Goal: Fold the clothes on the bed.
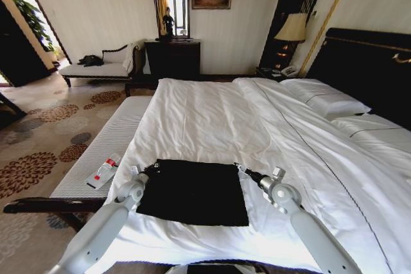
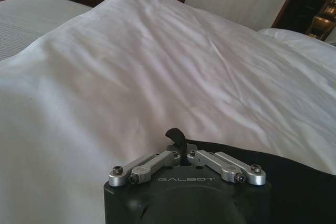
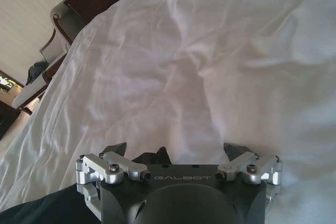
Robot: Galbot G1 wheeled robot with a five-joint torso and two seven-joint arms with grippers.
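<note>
The black T-shirt is laid flat as a folded, roughly rectangular shape on the white duvet of the bed, near the foot end, and it is flanked by both grippers at its far corners. The left gripper is seen at the shirt's far left corner; in the left wrist view the left gripper is shown with its linkage drawn together and its dark fingertips closed on a small raised pinch of black cloth, the rest of the T-shirt being spread out to one side of and behind it. The right gripper is placed at the shirt's far right corner; in the right wrist view the right gripper is shown with its fingers spread wide apart, and a small peak of the T-shirt is seen between them, close to the gripper body, without being touched by either fingertip. More black cloth is seen below and beside that gripper's left linkage. Beyond both grippers only rumpled white duvet is presented, with the pillows well apart toward the dark headboard. A pale striped bench is stood beside the bed, outward of the left gripper.
</note>
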